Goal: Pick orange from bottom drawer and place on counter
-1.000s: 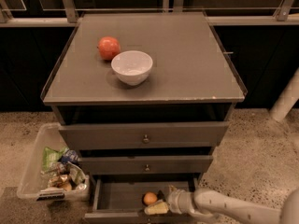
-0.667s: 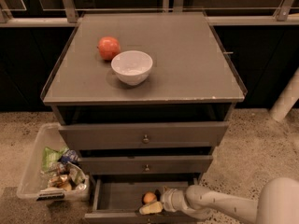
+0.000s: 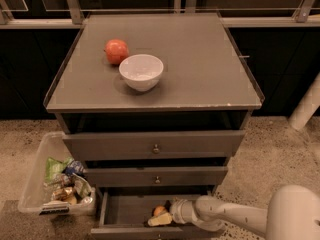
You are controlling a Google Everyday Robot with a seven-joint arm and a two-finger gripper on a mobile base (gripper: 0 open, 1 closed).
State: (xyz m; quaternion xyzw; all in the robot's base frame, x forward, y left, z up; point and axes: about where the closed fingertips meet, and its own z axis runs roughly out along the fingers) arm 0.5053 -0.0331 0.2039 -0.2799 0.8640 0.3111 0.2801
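The bottom drawer [image 3: 120, 211] is pulled open at the foot of the grey cabinet. The orange [image 3: 159, 210], small and pale yellow-orange, lies inside it near the front. My gripper [image 3: 161, 218] reaches into the drawer from the right on a white arm, with its pale fingers just to the right of the orange. The counter [image 3: 200, 69] is the flat grey top of the cabinet, above the two upper drawers.
A white bowl [image 3: 141, 71] and a larger red-orange fruit [image 3: 116, 51] stand on the counter's left half. A clear bin [image 3: 35, 181] with packets sits on the floor left of the cabinet. A white post [image 3: 307, 106] stands at the right.
The arm has pushed further left into the drawer, and the gripper has come up to the orange.
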